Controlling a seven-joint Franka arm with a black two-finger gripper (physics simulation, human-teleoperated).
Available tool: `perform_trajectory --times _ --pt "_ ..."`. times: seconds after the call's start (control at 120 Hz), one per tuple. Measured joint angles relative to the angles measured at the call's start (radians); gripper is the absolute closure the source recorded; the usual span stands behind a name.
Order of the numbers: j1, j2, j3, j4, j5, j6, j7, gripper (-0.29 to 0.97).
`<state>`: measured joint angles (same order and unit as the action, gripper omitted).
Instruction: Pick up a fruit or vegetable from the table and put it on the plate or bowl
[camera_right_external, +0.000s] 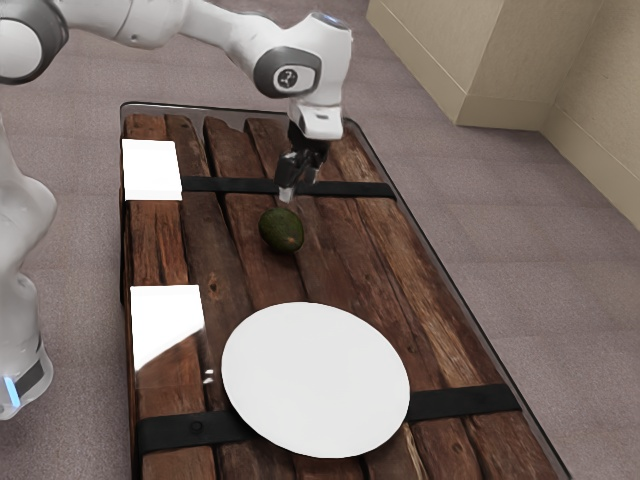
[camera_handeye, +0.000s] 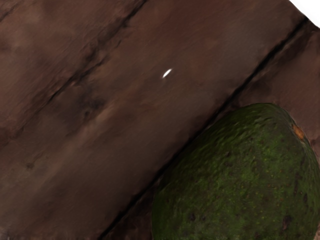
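A dark green avocado lies on the wooden table, a little beyond its middle. My black gripper hangs just above the avocado's far end and points down, not touching it. The wrist view has the avocado close under the hand, bumpy-skinned with a small brown stem scar, resting across the dark planks. A round white plate sits flat and bare on the near part of the table, about a plate's width from the avocado.
Two white rectangular patches lie along the table's edge at the exterior view's left. Black straps cross the planks at the far and near ends. Beige walls stand beyond the table.
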<state>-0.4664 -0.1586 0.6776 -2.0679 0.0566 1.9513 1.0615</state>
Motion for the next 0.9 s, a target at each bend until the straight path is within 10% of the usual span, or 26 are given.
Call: perform_trajectory --times 0.242,0.9 --pt "-0.157 0.006 0.129 -0.018 0.001 0.08 0.224 0.0" --pt "-0.09 0.261 0.128 0.158 -0.154 0.118 0.51 0.0"
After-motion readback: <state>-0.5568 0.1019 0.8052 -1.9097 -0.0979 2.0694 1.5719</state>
